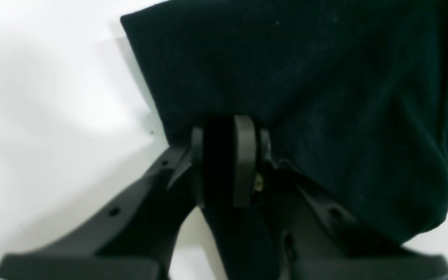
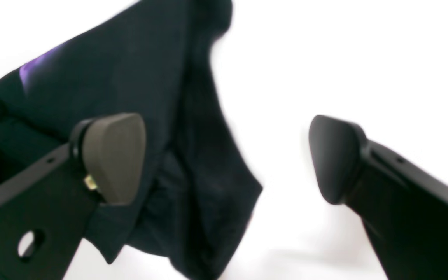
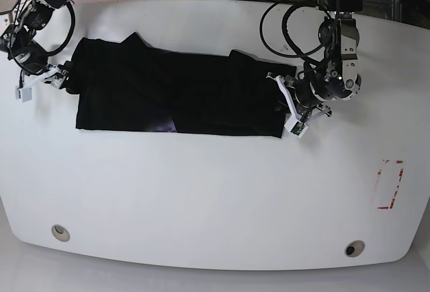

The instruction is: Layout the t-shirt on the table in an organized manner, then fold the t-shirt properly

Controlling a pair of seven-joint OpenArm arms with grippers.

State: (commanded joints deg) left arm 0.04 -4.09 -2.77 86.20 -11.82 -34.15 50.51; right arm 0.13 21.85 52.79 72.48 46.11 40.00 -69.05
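The glossy white table (image 3: 215, 198) carries the black t-shirt (image 3: 175, 94) stretched flat across its far half. The left gripper (image 1: 230, 163) is clamped on the shirt's right edge. The right gripper (image 2: 228, 159) gapes wide at the left edge, holding nothing.

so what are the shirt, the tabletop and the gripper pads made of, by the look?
t-shirt: soft matte black knit, probably cotton; it drapes and creases. table: hard glossy white, likely laminate or plastic; it shows glare. Left gripper pads: matte grey-brown, rubbery-looking; right gripper likewise, on black plastic arms.
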